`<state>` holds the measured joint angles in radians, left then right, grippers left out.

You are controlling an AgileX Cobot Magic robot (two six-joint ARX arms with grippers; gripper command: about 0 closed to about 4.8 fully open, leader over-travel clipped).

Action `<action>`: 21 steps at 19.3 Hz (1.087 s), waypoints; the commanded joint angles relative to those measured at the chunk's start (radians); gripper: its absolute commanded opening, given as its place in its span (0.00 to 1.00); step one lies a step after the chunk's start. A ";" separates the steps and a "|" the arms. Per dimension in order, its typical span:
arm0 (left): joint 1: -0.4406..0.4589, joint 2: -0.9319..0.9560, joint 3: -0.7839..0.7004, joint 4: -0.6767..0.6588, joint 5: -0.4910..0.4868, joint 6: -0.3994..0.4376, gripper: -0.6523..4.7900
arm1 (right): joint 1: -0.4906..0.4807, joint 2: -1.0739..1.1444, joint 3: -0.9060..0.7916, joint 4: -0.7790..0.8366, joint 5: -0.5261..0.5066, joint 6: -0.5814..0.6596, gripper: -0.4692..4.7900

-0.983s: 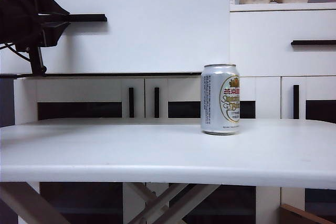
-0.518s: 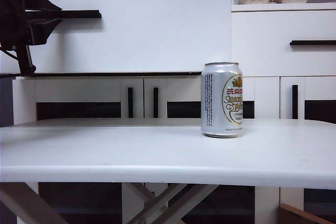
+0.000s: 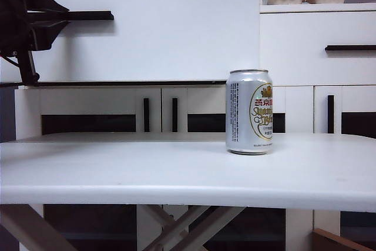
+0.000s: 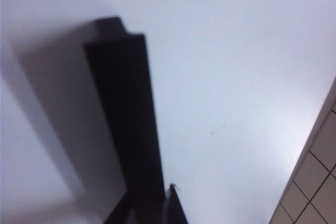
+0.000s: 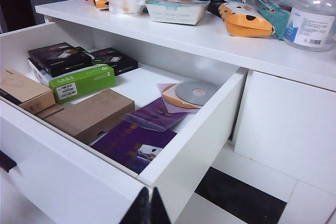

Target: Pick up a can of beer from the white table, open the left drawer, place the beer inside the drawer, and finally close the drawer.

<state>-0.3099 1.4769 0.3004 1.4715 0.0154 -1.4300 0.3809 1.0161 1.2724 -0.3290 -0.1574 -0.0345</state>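
Note:
The can of beer (image 3: 249, 111) stands upright on the white table (image 3: 147, 171), right of the middle, with no gripper near it. Behind it the left drawer (image 3: 176, 27) is pulled out, so its white front fills the upper exterior view. My left gripper (image 3: 56, 19) is shut on the drawer's black bar handle (image 3: 88, 15). The left wrist view shows that handle (image 4: 123, 103) running between the fingers of the left gripper (image 4: 149, 205). My right gripper (image 5: 146, 203) is shut on nothing, hovering at the front corner of the open drawer (image 5: 199, 129).
The drawer holds cardboard boxes (image 5: 89, 114), a green box (image 5: 81, 82), purple sleeves and a disc (image 5: 195, 92). The cabinet top carries a bottle (image 5: 313, 17) and food containers (image 5: 176, 9). The twin drawer (image 3: 317, 57) and the doors with vertical handles (image 3: 146, 114) are closed.
The left gripper and the handle have shifted left in the exterior view and the drawer front has come a little nearer. The can has moved a little nearer and slightly right.

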 commanded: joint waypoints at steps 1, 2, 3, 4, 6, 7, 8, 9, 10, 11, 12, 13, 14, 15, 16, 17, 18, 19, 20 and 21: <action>0.003 0.036 -0.058 -0.038 -0.019 0.003 0.11 | 0.000 -0.002 0.005 0.016 -0.001 -0.001 0.08; 0.003 0.036 -0.058 -0.032 -0.019 0.004 0.11 | 0.000 -0.002 0.005 0.016 -0.002 -0.001 0.08; 0.004 0.036 -0.058 -0.032 -0.020 0.004 0.14 | 0.000 -0.002 0.005 0.016 -0.002 -0.001 0.08; 0.004 0.036 -0.058 -0.032 -0.024 0.004 0.22 | 0.000 -0.002 0.005 0.016 -0.002 0.000 0.08; 0.004 0.035 -0.058 -0.023 -0.031 -0.001 0.42 | 0.000 -0.002 0.005 0.016 -0.002 -0.001 0.08; 0.004 0.033 -0.058 -0.023 -0.031 -0.002 0.44 | 0.000 -0.002 0.005 0.016 -0.002 -0.001 0.08; 0.004 0.033 -0.058 -0.022 -0.021 -0.015 0.54 | 0.000 -0.002 0.005 0.016 -0.002 -0.001 0.08; 0.004 0.033 -0.058 -0.022 -0.014 -0.022 0.57 | 0.000 -0.002 0.005 0.016 -0.002 0.000 0.08; 0.004 0.032 -0.058 -0.021 -0.005 -0.026 0.63 | 0.000 -0.002 0.005 0.016 -0.002 0.000 0.08; 0.004 0.028 -0.058 -0.021 0.001 -0.025 0.64 | 0.000 -0.002 0.005 0.016 -0.002 -0.001 0.08; 0.004 0.018 -0.058 -0.021 0.006 -0.025 0.64 | 0.000 -0.002 0.005 0.016 -0.002 0.000 0.08; 0.004 0.000 -0.058 -0.021 0.006 -0.023 0.66 | 0.000 -0.002 0.005 0.016 -0.002 0.000 0.08; 0.004 -0.028 -0.058 -0.021 0.008 -0.016 0.67 | 0.000 -0.003 0.005 0.016 -0.002 0.000 0.08; 0.004 -0.054 -0.056 -0.021 0.007 -0.014 0.67 | 0.000 -0.003 0.005 0.016 -0.002 0.000 0.08; 0.004 -0.085 -0.056 -0.021 0.007 -0.004 0.67 | 0.000 -0.003 0.005 0.016 -0.002 0.000 0.08; 0.004 -0.116 -0.056 -0.021 0.008 0.008 0.67 | 0.000 -0.002 0.005 0.017 -0.002 0.000 0.08; 0.004 -0.145 -0.056 -0.021 0.017 0.009 0.66 | 0.000 -0.003 0.005 0.018 -0.002 0.000 0.08; 0.004 -0.183 -0.056 -0.021 0.044 0.010 0.61 | 0.000 -0.003 0.005 0.018 -0.002 0.000 0.08; 0.004 -0.218 -0.056 -0.021 0.069 0.009 0.56 | 0.000 -0.003 0.005 0.018 -0.001 0.000 0.08; 0.004 -0.234 -0.054 -0.021 0.084 0.009 0.56 | 0.000 -0.003 0.005 0.019 -0.001 0.000 0.08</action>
<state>-0.3058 1.2640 0.2428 1.4242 0.0647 -1.4292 0.3809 1.0161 1.2724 -0.3283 -0.1574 -0.0345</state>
